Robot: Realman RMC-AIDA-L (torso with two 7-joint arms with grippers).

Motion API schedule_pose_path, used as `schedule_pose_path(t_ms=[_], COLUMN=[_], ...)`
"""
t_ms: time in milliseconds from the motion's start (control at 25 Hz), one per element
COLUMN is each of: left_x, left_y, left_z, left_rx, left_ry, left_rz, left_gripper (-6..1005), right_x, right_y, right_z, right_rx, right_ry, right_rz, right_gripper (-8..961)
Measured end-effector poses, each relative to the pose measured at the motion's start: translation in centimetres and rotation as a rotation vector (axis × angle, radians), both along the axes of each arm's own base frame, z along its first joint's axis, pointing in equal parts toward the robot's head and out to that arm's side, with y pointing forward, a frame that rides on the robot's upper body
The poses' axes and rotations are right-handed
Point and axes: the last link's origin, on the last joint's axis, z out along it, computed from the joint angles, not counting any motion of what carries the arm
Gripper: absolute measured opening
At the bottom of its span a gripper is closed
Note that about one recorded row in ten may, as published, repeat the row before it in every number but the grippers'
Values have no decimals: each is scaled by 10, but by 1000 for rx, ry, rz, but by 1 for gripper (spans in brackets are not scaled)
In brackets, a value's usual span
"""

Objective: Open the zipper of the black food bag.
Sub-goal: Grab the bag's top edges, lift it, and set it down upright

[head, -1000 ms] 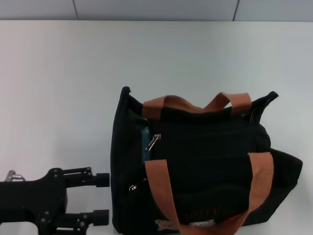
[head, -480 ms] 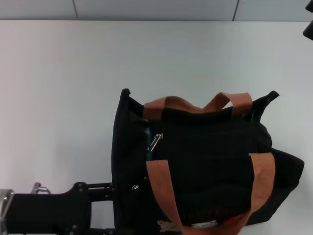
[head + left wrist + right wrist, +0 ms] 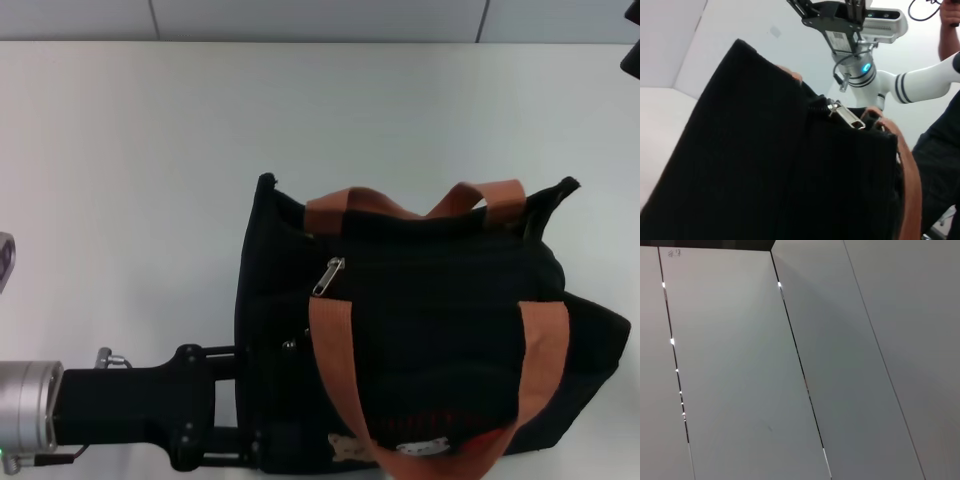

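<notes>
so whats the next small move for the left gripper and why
Probably steady the bag where the left gripper meets its left side. The zipper pull lies free on top with nothing holding it, so the bag needs bracing before the right gripper, a dark tip at the head view's top right corner, comes for it.

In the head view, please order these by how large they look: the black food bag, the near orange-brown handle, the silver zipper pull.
1. black food bag, by far the largest.
2. near orange-brown handle.
3. silver zipper pull, tiny against both.
</notes>
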Motion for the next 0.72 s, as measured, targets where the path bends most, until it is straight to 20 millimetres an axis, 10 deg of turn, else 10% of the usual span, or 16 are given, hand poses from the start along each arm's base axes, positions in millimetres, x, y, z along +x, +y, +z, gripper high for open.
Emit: schedule_pose_path(t_ms=[720], left_x=[-5], left_y=[11], left_z=[-3], left_rx=[93], left_ry=[38], left_rz=[5], left_gripper=[309], right_x=[2], right_y=[0], right_z=[2], right_rx=[11], right_ry=[29], right_rz=[-26], right_gripper=[843])
